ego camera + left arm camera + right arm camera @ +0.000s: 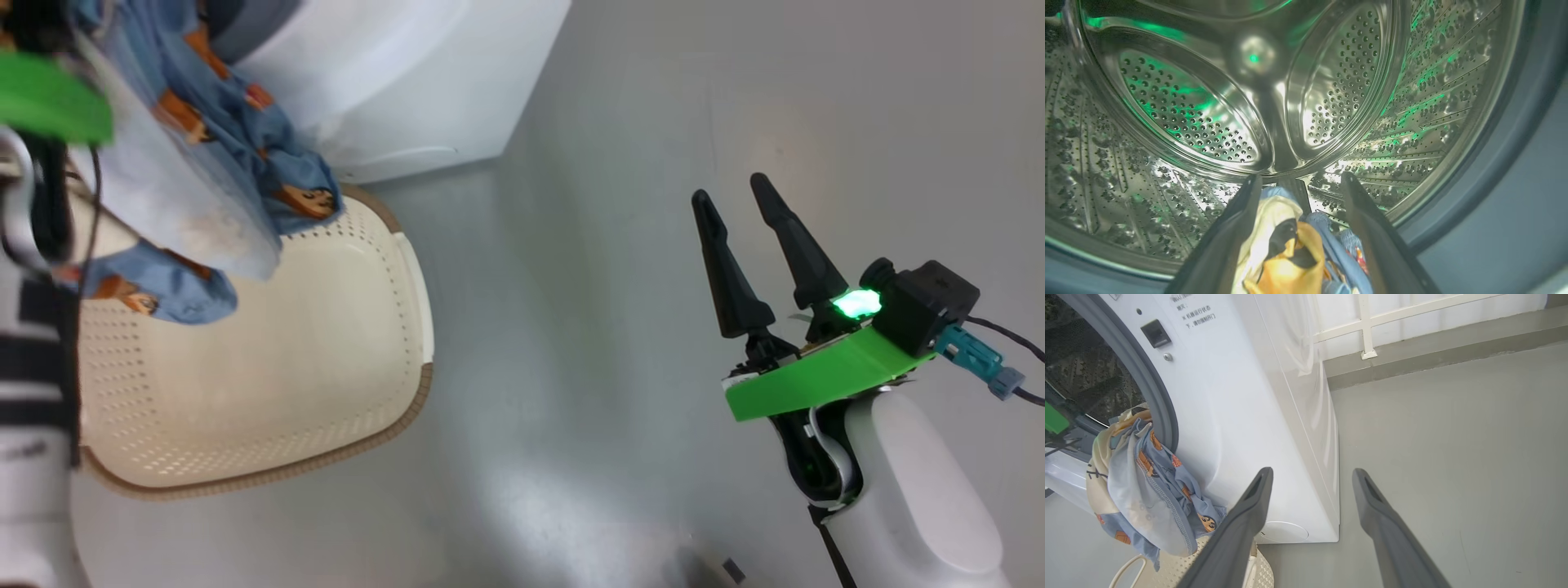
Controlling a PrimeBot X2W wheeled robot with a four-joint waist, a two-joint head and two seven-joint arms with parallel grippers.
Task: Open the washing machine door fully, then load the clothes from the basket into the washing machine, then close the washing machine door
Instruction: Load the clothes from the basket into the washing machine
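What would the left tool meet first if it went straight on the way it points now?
Most likely the washing machine's perforated steel drum, near its back wall: the left tool points into it. Depth is unclear.

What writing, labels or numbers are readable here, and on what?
Chinese print, a few short lines, on the white front of the washing machine: too small to read surely.
The clothes: cartoon figures, no readable words.
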